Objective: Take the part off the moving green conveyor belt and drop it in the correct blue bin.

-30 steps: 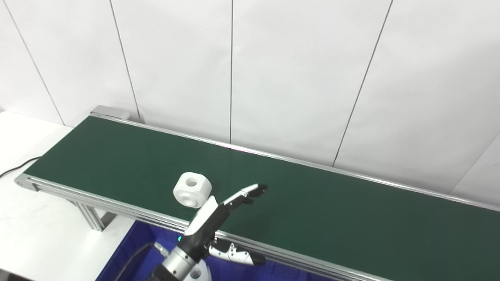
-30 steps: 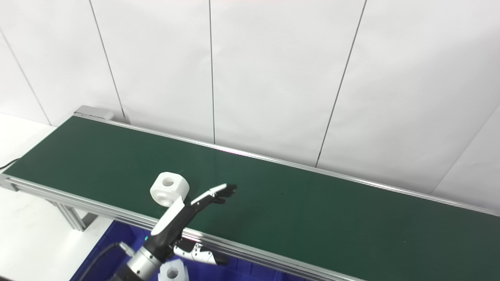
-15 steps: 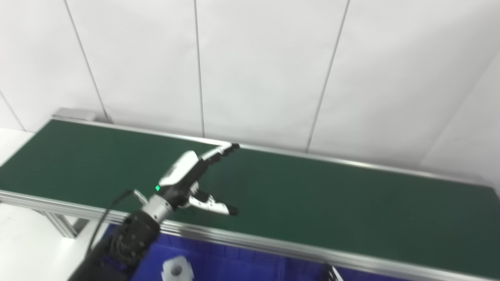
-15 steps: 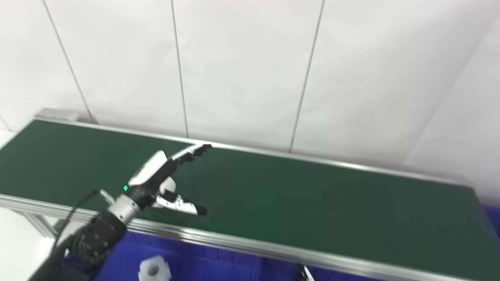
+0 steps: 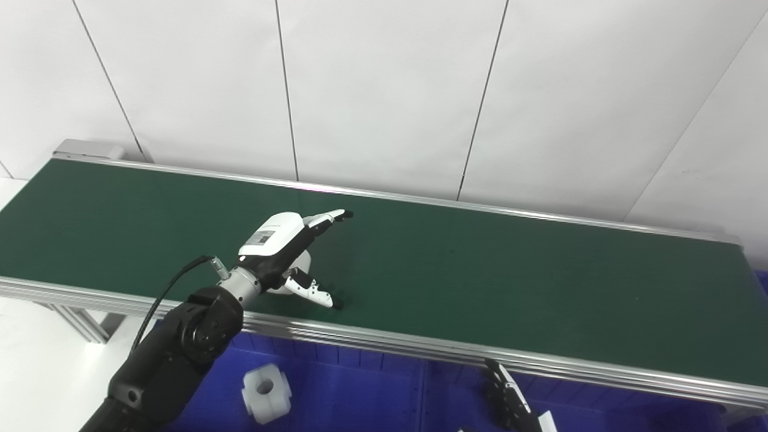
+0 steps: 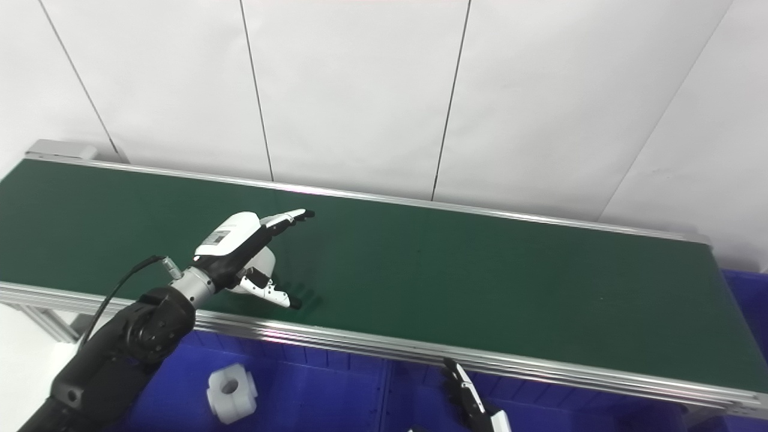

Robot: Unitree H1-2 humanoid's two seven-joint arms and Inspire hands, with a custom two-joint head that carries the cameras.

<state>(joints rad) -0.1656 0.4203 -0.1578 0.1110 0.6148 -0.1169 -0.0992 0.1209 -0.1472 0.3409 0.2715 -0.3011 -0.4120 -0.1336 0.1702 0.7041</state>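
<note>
White wall panels with thin dark seams back a long dark-green conveyor belt (image 5: 480,270) framed in aluminium rails, with a blue plastic bin (image 5: 360,396) below its near edge. In the left eye view, the left hand (image 5: 288,252) hangs over the belt toward its left end, near the front rail, fingers (image 5: 327,217) stretched forward and thumb spread low, so it is released and grips nothing; the white blocky plastic part (image 5: 300,264) sits on the belt right under the palm, mostly hidden, apparently between thumb and fingers. A second white plastic part with a hole (image 5: 264,393) already lies in the bin. The right hand (image 5: 510,402) shows only dark fingertips at the bottom edge, and I cannot tell whether it is spread or clenched. In the right eye view the same scene reads alike: the left hand (image 6: 249,252) covers the part (image 6: 264,264), with the bin (image 6: 336,396) beneath. To close well, I judge the hand should match the belt's drift, settle lower so thumb and fingers bracket the part's flat sides, then curl firmly before lifting. Compared with a second ago, the camera has swung right, and the hand, then beside the fully visible part, now covers it.
</note>
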